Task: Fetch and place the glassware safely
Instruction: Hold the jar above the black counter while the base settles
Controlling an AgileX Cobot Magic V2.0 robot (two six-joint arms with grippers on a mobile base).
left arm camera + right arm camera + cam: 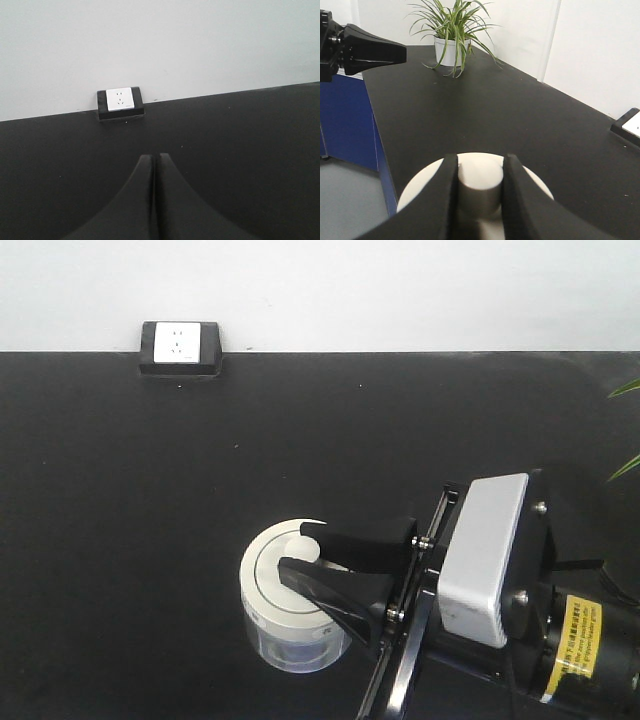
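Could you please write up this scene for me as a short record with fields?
Surface: black table
Glassware: clear glass jar with cream-white lid
Grasp: right gripper closed on the lid's knob, one finger on each side
Idle arm: left gripper shut, holding nothing
Jar support: resting or lifted, cannot tell
Background: power socket at the table's back edge; potted plant on the table

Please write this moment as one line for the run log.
right hand: closed on lid knob | glass jar: upright over black table, lifted or not cannot tell | left hand: closed, empty, apart from jar
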